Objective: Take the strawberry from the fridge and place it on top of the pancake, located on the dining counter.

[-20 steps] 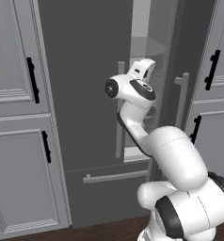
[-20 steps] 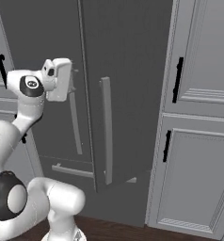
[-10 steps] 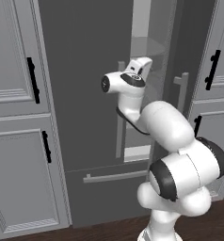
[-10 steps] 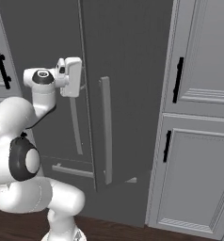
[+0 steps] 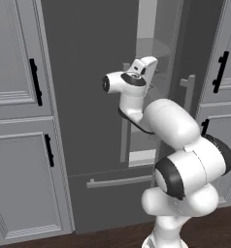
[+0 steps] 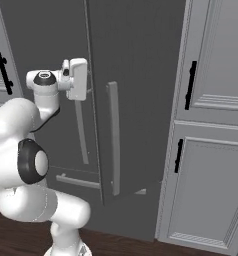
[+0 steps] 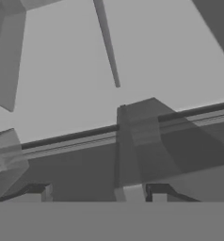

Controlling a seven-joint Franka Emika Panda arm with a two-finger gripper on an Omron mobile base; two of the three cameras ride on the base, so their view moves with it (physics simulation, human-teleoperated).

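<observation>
- Compared with a second ago, the arm has swung its elbow round and carried the pincer [image 6: 89, 79] closer to the fridge [image 5: 88, 97], at the edge of its right door.
- Pincer state: fingertips [image 7: 38, 190] stand apart at the open door's edge; whether they grip it I cannot tell.
- Progress: early; the right door stands slightly ajar, showing pale shelves. The strawberry is presumably inside, unseen; fetching and placing remain.
- Room: light grey cabinets [image 5: 15, 121] flank the fridge; dark wooden floor [image 6: 21, 235] below.
</observation>
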